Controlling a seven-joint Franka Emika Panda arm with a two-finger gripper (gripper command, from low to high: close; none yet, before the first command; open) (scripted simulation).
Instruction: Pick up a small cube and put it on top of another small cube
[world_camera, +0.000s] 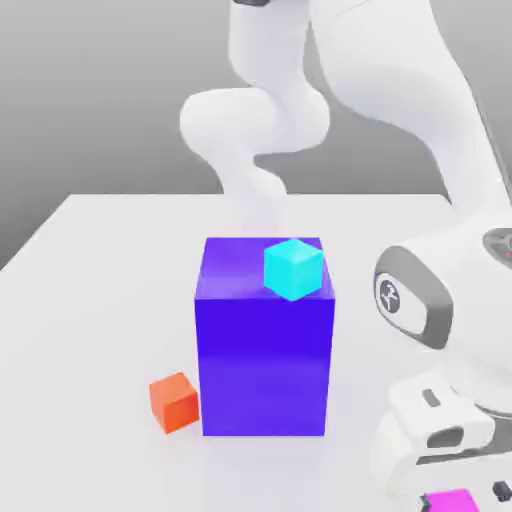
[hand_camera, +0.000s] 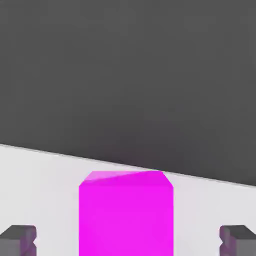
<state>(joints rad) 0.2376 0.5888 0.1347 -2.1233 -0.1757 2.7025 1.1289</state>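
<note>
A small block (world_camera: 293, 268) sits on the big block (world_camera: 264, 360); another cube (world_camera: 175, 401) lies just beside its base.

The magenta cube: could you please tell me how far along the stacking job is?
Nothing is stacked yet. In hand: the claw sits low over the magenta cube, with a finger on each side and gaps showing, so it looks open and not yet gripping. The cube seems to rest on the table. Left: close, lift, carry and place it on another small cube, perhaps the orange one or the cyan one.
</note>
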